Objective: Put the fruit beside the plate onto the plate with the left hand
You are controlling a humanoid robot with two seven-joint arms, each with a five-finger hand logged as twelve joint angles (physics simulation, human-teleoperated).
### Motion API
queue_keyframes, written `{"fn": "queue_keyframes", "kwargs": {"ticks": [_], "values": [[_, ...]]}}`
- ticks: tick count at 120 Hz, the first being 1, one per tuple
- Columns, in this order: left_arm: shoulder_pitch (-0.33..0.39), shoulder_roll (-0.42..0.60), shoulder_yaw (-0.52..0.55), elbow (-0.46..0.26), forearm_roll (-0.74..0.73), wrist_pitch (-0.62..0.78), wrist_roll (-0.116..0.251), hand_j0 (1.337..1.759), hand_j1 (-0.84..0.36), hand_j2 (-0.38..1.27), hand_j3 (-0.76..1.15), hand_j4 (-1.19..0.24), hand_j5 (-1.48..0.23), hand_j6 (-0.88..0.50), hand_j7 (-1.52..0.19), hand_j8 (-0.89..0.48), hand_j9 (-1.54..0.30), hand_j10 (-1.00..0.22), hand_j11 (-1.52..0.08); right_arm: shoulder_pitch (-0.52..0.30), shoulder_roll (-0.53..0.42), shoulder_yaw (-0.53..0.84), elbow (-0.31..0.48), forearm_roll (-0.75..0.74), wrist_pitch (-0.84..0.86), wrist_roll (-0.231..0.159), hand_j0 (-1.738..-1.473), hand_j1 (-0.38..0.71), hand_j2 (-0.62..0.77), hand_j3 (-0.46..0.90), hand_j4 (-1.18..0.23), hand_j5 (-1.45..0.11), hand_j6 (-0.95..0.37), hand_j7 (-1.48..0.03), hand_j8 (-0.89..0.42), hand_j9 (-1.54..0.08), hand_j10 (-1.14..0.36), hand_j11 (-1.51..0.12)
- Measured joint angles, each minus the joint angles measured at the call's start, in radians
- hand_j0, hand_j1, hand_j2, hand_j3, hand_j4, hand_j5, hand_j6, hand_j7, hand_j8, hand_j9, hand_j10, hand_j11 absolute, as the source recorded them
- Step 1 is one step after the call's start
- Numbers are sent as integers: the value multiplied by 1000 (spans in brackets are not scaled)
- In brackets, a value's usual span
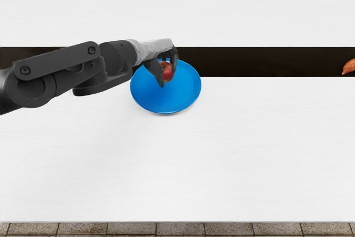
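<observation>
A blue plate (172, 95) lies on the white table near its middle. My left arm reaches in from the left edge, and its hand (165, 67) hovers over the plate's upper left part. The dark fingers curl around a small red fruit (167, 71), which shows between them above the plate's surface. Whether the fruit touches the plate I cannot tell. The right arm does not show.
A dark gap (266, 62) runs across the table behind the plate. At the right edge, beside that gap, a reddish-orange object (349, 67) pokes into view. White tabletop (177, 165) stretches toward the front edge.
</observation>
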Motion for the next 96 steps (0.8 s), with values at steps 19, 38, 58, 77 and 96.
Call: {"fn": "queue_keyframes", "kwargs": {"ticks": [19, 38, 58, 77, 96], "values": [[-7, -70, 5, 120, 3, -10, 1, 1650, -382, 519, 0, -768, -1216, -308, -1134, -315, -1123, -594, -1143, 0, 0, 0, 0, 0, -1, 0, -1658, -349, 0, 0, 0, 0, 0, 0, 0, 0, 0, 0], [-5, -104, 8, 198, 5, -10, 0, 1650, -374, 489, 0, -735, -1162, -324, -1081, -327, -1068, -594, -1092, 1, 0, 0, 0, 0, -2, 0, -1658, -349, 0, 0, 0, 0, 0, 0, 0, 0, 0, 0], [-1, -130, -2, 209, 11, 37, 0, 1655, -141, 245, 0, -470, -701, -289, -666, -290, -660, -418, -671, 0, 0, 0, 0, 0, -2, 0, -1658, -349, 0, 0, 0, 0, -1, 0, 0, 0, 0, 0], [-3, -93, -6, 190, -2, 52, 0, 1656, -2, 135, 0, -323, -461, -240, -444, -240, -441, -299, -446, 0, 0, 0, 0, 0, -1, 0, -1658, -349, 0, 0, 0, 0, -1, 0, 0, 0, 0, 0], [0, 122, -8, 45, -128, 55, 0, 1657, 87, 80, 0, -234, -322, -196, -314, -196, -313, -223, -315, 0, 0, 0, 2, 0, 3, 0, -1658, -349, 0, 0, 0, 0, -1, 0, 0, 0, 0, 0]]}}
